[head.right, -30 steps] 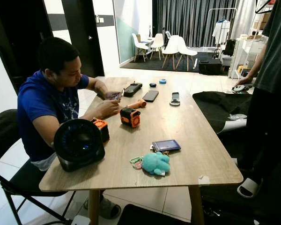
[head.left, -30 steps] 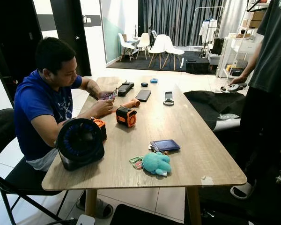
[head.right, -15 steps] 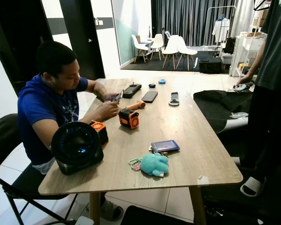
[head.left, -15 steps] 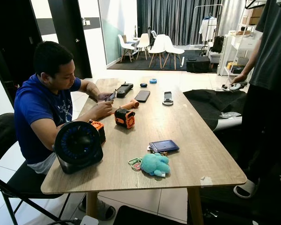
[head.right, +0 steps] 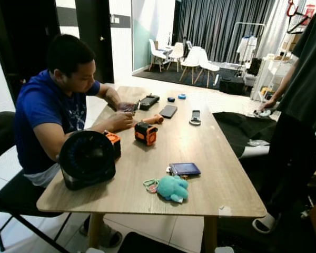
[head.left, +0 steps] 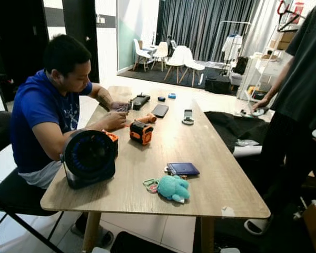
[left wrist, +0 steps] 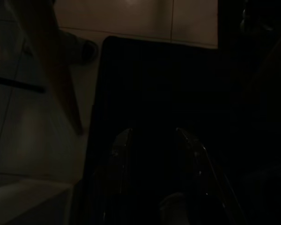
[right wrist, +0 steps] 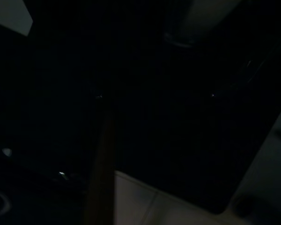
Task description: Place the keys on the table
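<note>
Left gripper [left wrist: 152, 145]: two black fingers parted with a clear gap, nothing between them, hanging over a dark mat on the tiled floor beside a wooden table leg [left wrist: 54, 65]. Right gripper: wrist view too dark to tell finger spread or contents; a table leg and pale floor tile are faintly made out. Wooden table [head.left: 200, 142]: long, light-grained, rounded corners. Keys [head.left: 173, 169]: on the tabletop near the robot's end, partly tucked against the near-left edge of a dark blue card wallet [head.left: 183, 168]. Teal plush keychain [head.left: 174, 187]: just in front of the wallet, with a green-and-pink ring tag [head.left: 151, 184] touching its left side. Black round fan [head.left: 88, 158]: upright at the table's left near corner, an orange-and-black block just behind it. Orange-and-black tape measure [head.left: 141, 132]: mid-table, left of centre. Farther along: black smartphone [head.left: 160, 110], a second dark handset [head.left: 187, 116], black remote-like device [head.left: 141, 100], small blue disc [head.left: 171, 96]. Seated person in a blue T-shirt [head.left: 39, 113]: at the table's left side on a black folding chair, both hands on the tabletop holding a small item. Standing person in dark clothes [head.left: 300, 105]: at the right, one hand on a controller. White chairs [head.left: 171, 55] and dark curtains in the far room.
</note>
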You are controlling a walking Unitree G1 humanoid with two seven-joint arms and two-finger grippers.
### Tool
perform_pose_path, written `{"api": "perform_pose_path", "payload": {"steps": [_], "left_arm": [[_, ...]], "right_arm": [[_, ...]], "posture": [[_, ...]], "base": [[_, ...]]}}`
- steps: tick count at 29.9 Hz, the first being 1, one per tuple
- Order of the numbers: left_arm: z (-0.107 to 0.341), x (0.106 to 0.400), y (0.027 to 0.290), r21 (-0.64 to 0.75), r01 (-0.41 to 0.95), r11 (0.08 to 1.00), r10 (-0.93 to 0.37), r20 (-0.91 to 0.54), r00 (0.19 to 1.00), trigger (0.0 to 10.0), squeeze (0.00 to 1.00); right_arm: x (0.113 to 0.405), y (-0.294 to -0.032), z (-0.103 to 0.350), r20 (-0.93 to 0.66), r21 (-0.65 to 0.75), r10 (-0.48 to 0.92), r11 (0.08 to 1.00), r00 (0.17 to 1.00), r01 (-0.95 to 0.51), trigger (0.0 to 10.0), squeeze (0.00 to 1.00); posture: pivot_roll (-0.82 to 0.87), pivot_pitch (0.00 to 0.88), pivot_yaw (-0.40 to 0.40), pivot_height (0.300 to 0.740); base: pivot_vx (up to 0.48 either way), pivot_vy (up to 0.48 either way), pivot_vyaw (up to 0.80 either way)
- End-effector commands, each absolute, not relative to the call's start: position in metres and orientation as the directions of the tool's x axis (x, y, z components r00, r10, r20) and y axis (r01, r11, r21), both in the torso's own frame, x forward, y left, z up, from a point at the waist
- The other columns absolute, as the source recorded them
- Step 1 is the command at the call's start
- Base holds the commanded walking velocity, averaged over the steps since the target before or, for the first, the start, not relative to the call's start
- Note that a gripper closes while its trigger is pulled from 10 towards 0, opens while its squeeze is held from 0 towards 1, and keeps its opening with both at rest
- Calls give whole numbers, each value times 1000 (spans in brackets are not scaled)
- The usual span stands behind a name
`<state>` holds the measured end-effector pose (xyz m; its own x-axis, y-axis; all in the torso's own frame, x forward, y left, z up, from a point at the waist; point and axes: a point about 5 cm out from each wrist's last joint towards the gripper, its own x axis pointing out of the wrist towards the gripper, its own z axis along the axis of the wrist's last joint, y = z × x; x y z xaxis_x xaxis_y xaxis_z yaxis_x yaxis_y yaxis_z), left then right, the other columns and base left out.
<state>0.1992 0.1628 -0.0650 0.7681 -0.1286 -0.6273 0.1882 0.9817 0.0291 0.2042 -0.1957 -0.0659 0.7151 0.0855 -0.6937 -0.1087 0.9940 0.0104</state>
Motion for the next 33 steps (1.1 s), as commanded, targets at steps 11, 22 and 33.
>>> {"api": "perform_pose_path", "payload": {"steps": [11,22,33], "left_arm": [[-61,203,157,10,155,988,-118,-596,794,10000,0],[-57,213,156,24,219,976,-160,-601,783,10000,0],[-53,219,162,28,271,962,-199,-608,769,10000,0]], "right_arm": [[202,-194,-67,-691,15,83,995,718,-101,10000,0],[191,-202,-71,-679,25,-1,999,734,24,10000,0],[181,-192,-77,-691,57,-17,995,723,78,10000,0]], "posture": [[84,4,-92,740],[45,23,6,740],[41,27,49,740]], "base": [[0,0,0],[0,0,0],[0,0,0]]}}
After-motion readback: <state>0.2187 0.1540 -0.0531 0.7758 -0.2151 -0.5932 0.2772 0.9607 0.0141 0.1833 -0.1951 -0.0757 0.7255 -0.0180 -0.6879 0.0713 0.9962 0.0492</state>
